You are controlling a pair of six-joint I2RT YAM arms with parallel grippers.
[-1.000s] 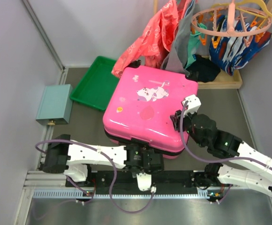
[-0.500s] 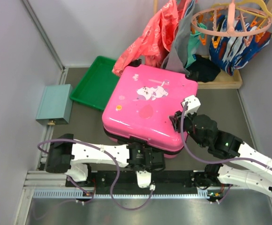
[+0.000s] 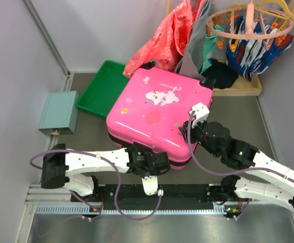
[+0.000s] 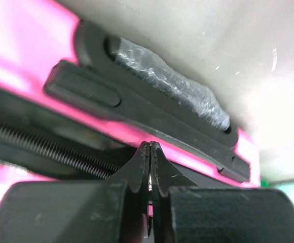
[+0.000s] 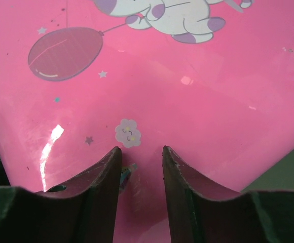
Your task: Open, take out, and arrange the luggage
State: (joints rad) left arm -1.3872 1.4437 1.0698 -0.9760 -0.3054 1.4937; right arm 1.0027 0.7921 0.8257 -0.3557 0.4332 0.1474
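The hot-pink luggage lies flat and closed, its cartoon-sticker lid facing up. My left gripper is at its near edge, just below the black handle and beside the zipper coil. In the left wrist view the left gripper is shut, with a thin metal sliver that looks like the zipper pull pinched between its pads. My right gripper is at the lid's near right corner. In the right wrist view the right gripper stands open, tips against the pink lid, holding nothing.
A green tray lies behind and left of the luggage. A pale-teal box stands by the left wall. Hanging clothes and a round peg hanger crowd the back, over a wooden tray.
My left gripper has gone from open to shut at the luggage's near edge. The luggage and the left arm have shifted a little to the left. The right gripper followed, still open.
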